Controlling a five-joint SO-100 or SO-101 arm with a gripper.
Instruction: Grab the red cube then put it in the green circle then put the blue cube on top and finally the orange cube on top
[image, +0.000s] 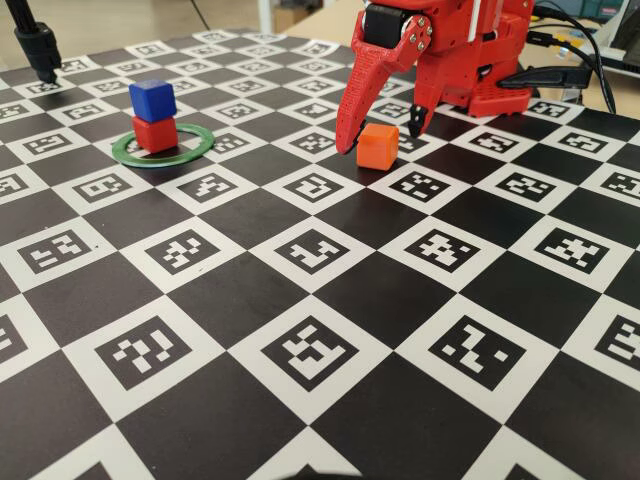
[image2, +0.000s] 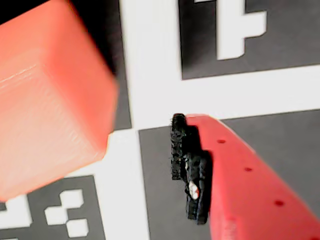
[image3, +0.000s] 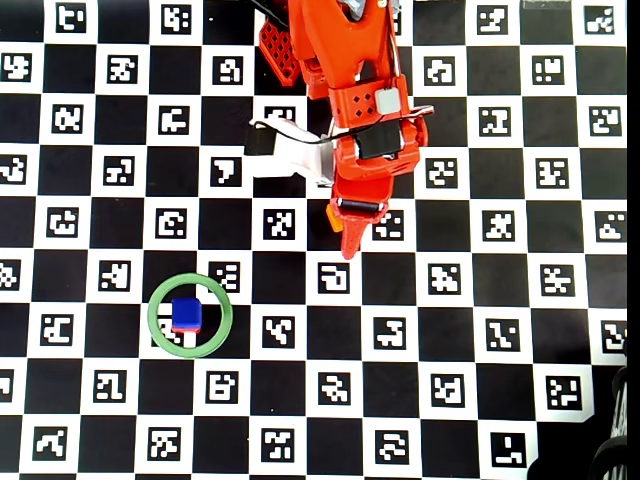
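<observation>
The orange cube (image: 377, 146) rests on the board between the fingers of my red gripper (image: 379, 142), which is open. The wrist view shows the orange cube (image2: 50, 100) large and blurred at left, with a clear gap to the black-padded finger (image2: 240, 170) at right. From overhead only a sliver of the orange cube (image3: 334, 217) shows beside the gripper (image3: 345, 228). Further left, the red cube (image: 155, 133) sits inside the green circle (image: 140, 158) with the blue cube (image: 152, 100) stacked on it. Overhead, the blue cube (image3: 186, 314) covers most of the red cube (image3: 186, 329) inside the green circle (image3: 152, 318).
The surface is a black-and-white checkerboard with printed markers (image: 315, 350). The arm's red base (image: 480, 60) stands at the back right with black cables (image: 590, 60) beside it. A black stand (image: 40, 50) rises at the back left.
</observation>
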